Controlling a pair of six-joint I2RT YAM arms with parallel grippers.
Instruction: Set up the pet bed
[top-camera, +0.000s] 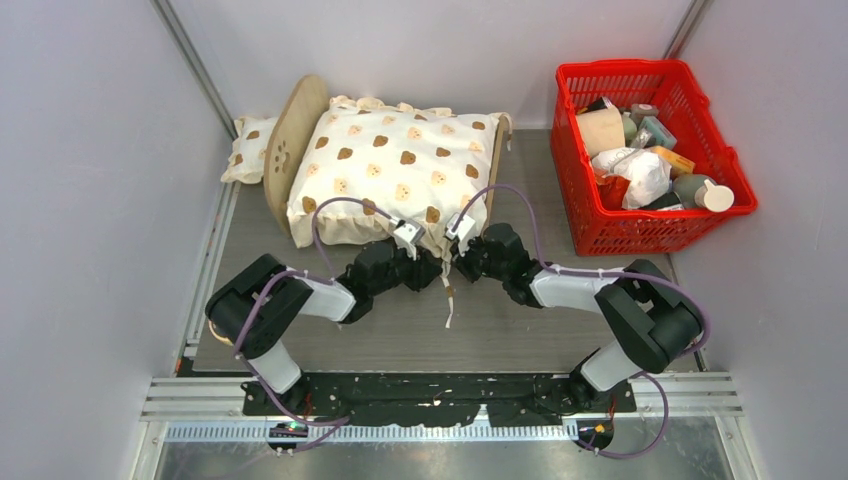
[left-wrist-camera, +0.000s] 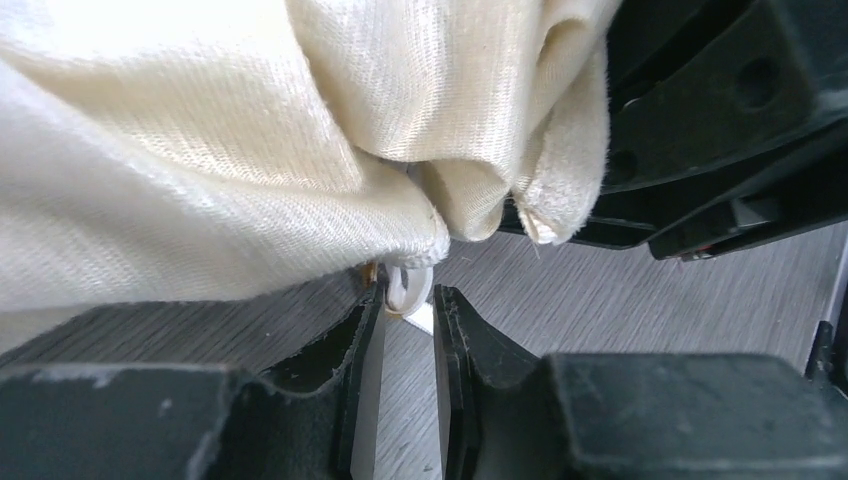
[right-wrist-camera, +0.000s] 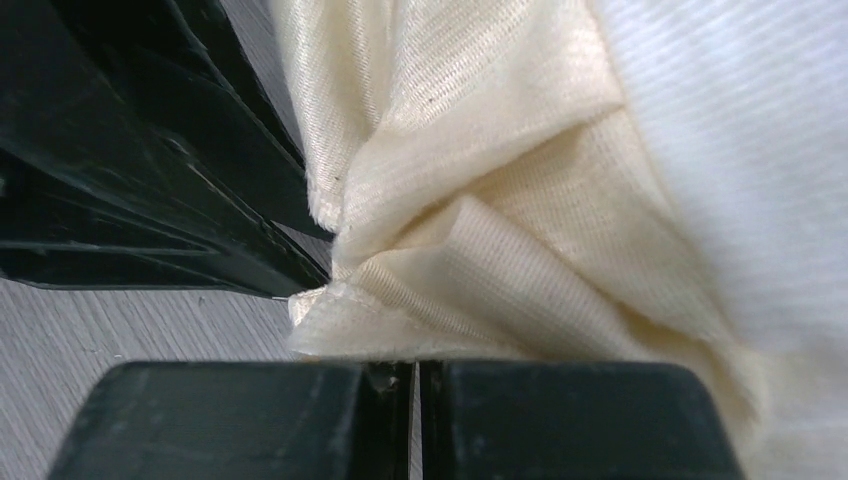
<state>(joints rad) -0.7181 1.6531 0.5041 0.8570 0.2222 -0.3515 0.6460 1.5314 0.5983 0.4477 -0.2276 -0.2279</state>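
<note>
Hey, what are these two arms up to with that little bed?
Both arms are working at the near edge of the bear-print cushion, which lies on the pet bed. The right pincer looks shut on its ruffle; the left pincer sits at the hem, grip unclear. A small pillow lies just outside the bed.

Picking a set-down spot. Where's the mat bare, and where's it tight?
Bare: the strip between pet bed and red basket; the near mat between left arm and right arm. Tight: left gripper and right gripper crowd the cushion front edge; the basket is full.
</note>
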